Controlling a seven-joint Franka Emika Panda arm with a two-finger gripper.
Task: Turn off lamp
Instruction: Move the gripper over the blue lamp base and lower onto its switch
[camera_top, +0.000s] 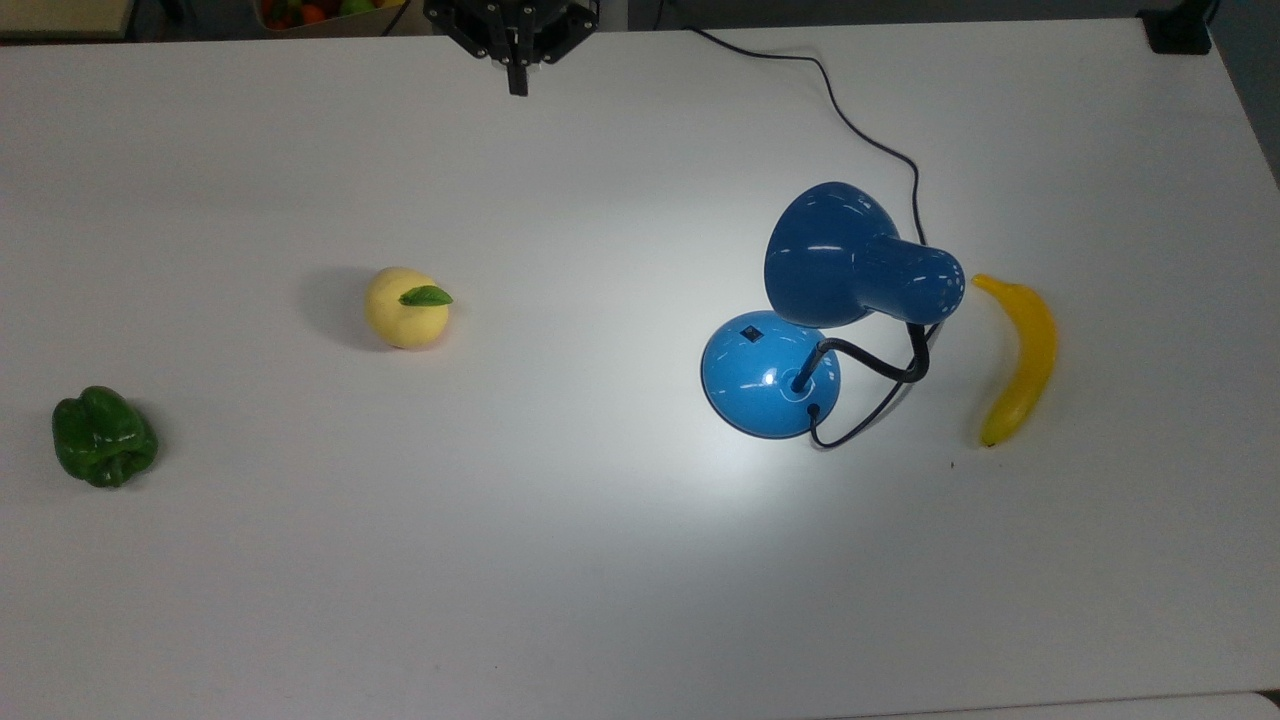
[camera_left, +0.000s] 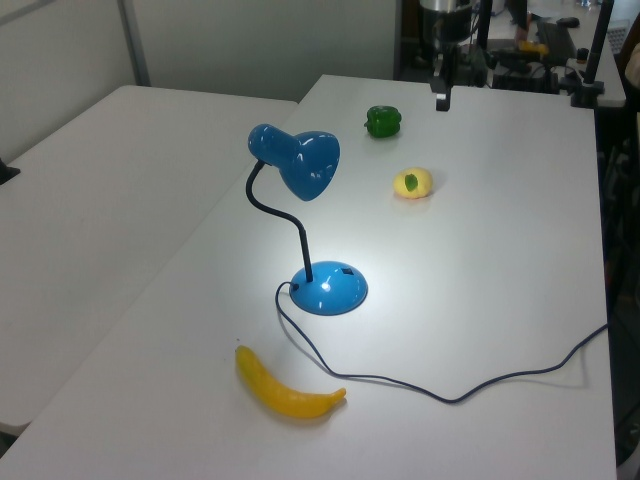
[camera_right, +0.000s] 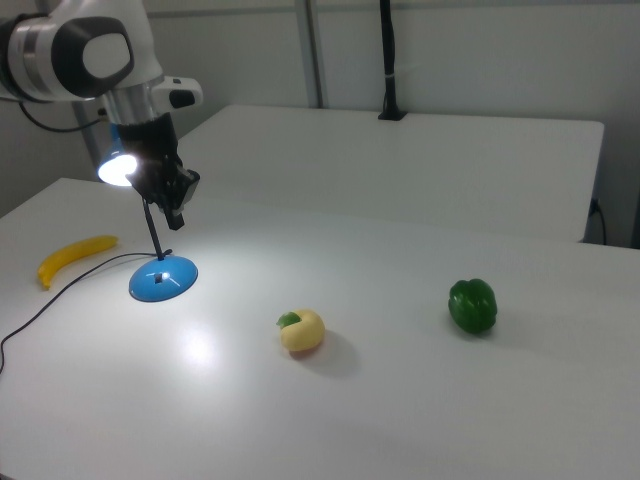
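Note:
The blue lamp (camera_top: 835, 255) stands at the top view's right, lit, casting a bright patch on the white table (camera_top: 560, 560). Its shade hangs over the round blue base (camera_top: 765, 385), which carries a small black switch (camera_top: 752, 333). A black cord (camera_top: 870, 130) runs from the base to the far table edge. My gripper (camera_top: 517, 85) hovers over the far edge, well to the top view's left of the lamp, shut with nothing held. In the left view the gripper (camera_left: 441, 100) hangs beyond the lamp (camera_left: 300, 160). In the right view the gripper (camera_right: 175, 215) appears just in front of the lamp (camera_right: 162, 280).
A yellow banana (camera_top: 1020, 360) lies right of the lamp in the top view. A yellow fruit with a green leaf (camera_top: 405, 308) sits mid-left, a green pepper (camera_top: 103, 437) at the far left. The cord (camera_left: 450, 395) snakes across the table. A second table (camera_left: 90, 200) adjoins.

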